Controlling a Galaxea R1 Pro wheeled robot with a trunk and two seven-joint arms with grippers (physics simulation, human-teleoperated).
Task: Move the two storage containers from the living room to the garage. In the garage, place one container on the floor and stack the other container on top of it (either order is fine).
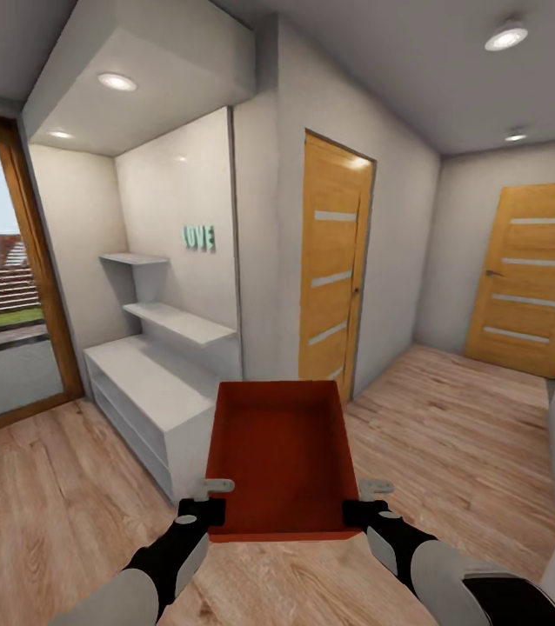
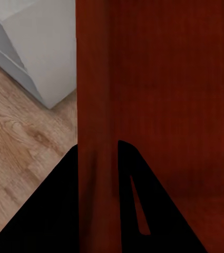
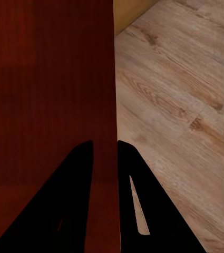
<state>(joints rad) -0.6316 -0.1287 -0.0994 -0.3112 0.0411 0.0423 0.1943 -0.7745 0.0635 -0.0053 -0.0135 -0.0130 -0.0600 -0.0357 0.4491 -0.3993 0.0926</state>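
Note:
I carry one orange-red storage container [image 1: 279,456] in front of me, held level above light wood plank flooring in a hallway. My left gripper [image 1: 210,498] is shut on its left wall, and my right gripper [image 1: 363,502] is shut on its right wall. In the left wrist view the container wall [image 2: 96,105] runs between the two dark fingers of the left gripper [image 2: 97,158]. The right wrist view has the container wall [image 3: 105,95] pinched the same way by the right gripper [image 3: 105,155]. The bin is empty inside.
A low white cabinet [image 1: 143,391] with wall shelves stands just ahead on the left. An orange-wood door with glass slits [image 1: 334,265] is ahead, another such door [image 1: 534,278] at the far right. A glass patio door [image 1: 3,287] is left. Wood floor [image 1: 460,417] opens to the right.

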